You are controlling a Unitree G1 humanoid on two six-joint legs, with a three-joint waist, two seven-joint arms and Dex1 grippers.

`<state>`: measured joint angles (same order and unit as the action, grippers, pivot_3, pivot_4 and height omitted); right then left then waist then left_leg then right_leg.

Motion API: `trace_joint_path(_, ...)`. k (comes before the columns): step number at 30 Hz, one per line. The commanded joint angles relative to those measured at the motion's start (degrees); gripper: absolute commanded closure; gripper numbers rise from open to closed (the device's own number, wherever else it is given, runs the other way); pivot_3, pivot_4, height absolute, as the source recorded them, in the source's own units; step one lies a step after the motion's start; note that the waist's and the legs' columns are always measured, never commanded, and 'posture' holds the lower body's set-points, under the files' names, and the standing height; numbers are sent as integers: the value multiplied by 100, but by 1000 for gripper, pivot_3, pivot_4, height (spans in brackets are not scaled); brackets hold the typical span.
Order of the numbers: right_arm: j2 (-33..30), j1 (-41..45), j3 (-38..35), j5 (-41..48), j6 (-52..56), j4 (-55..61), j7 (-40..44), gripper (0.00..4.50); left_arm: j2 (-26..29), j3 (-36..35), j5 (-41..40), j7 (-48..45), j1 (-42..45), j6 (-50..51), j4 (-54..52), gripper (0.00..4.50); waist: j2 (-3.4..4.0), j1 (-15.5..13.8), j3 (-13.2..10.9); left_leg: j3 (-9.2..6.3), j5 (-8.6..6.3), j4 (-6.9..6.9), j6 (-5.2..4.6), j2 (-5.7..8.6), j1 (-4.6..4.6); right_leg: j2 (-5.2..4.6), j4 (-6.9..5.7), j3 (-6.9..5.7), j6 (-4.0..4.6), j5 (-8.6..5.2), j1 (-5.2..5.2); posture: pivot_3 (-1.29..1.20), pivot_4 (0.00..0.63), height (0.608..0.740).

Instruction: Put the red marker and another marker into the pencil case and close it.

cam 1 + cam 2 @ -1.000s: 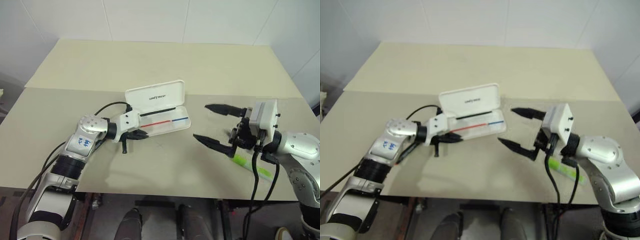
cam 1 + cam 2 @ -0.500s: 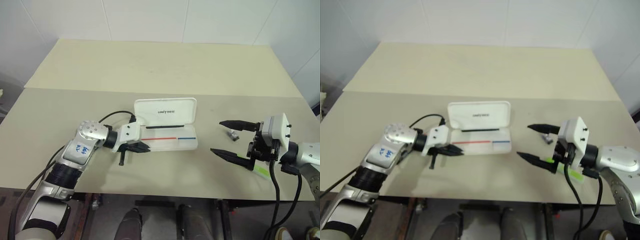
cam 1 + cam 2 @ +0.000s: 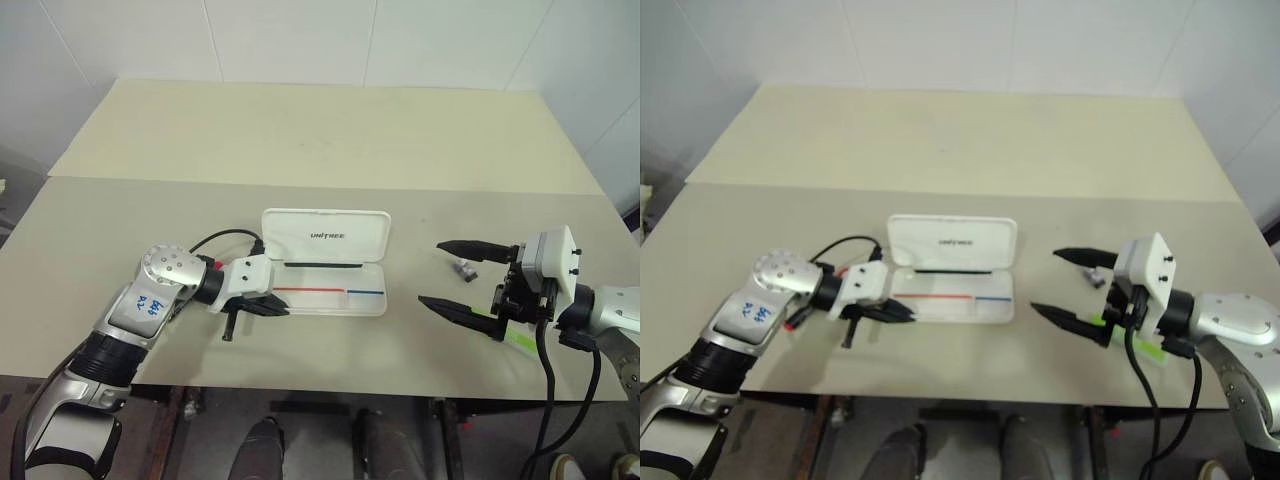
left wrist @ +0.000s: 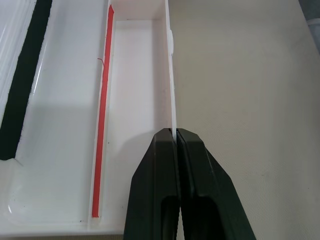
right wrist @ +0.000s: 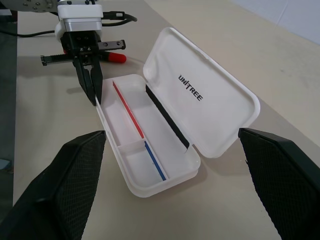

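Gripping: the left pincer (image 3: 272, 308) is clamped on the thin front wall of the pencil case (image 3: 325, 262), at the case's left end; the left wrist view shows the wall's edge pinched between the two black fingers (image 4: 155, 195).
Red marker: a red tip (image 5: 117, 58) shows on the counter (image 3: 300, 130) just behind the left pincer, beside the left arm; its barrel is hidden, so I judge rather than see that this is the red marker.
Case position: near the counter's front middle, lid propped open toward the far side, tray with red and blue stripes facing up and holding no marker.
Case handling: likely light, stiff and smooth, so it may skate on the counter if pushed; the thin wall looks like the weak spot, and the lid's long edge seems the safer place to press for closing.
Green marker: the lime-green marker (image 3: 510, 335) lies near the front right edge, partly hidden behind the right pincer (image 3: 460, 275).
Marker handling: probably light and rigid, apt to roll; mid-barrel looks the best hold.
Right pincer: fingers spread wide, holding nothing, hovering over the counter right of the case.
Small object: a dark bit (image 3: 462, 268) lies between its fingers; I cannot tell what it is.
Room: broad bare counter beyond the case; the front edge is close to both markers.
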<state>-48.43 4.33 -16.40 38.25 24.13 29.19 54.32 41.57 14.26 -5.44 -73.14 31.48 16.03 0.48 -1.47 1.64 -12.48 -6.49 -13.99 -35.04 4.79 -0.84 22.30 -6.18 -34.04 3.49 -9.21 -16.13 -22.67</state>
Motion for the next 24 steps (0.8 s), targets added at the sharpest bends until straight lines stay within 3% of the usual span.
trace_joint_path(1,29,86,-60,105,-19,223,-56,0,148,-119,-23,55,-12,115,-130,4481,0,0,0,0,0,0,0,0,0,0,-1,0,0,0,0,0,150,740)
trace_joint_path(6,55,158,5,118,-4,210,-75,0,183,-60,-48,-90,8,46,-102,4481,0,-1,0,0,0,0,0,0,-1,0,-3,0,-1,0,0,0,150,740)
trace_joint_path(9,65,188,41,107,-4,193,-75,0,212,-17,-68,-235,54,23,-102,3892,0,1,0,0,0,0,0,0,-1,0,-3,0,-1,1,0,0,150,740)
trace_joint_path(14,102,250,114,97,-11,139,-48,0,224,-245,-336,-190,83,295,-351,2291,0,-11,0,0,0,-1,0,0,1,0,-2,0,-1,0,0,0,150,740)
trace_joint_path(24,250,595,485,-1,-149,-208,129,0,766,-1169,-1602,-268,-146,1509,-1484,2291,-2,-4,-1,0,0,0,0,0,1,0,-3,0,0,0,0,0,150,740)
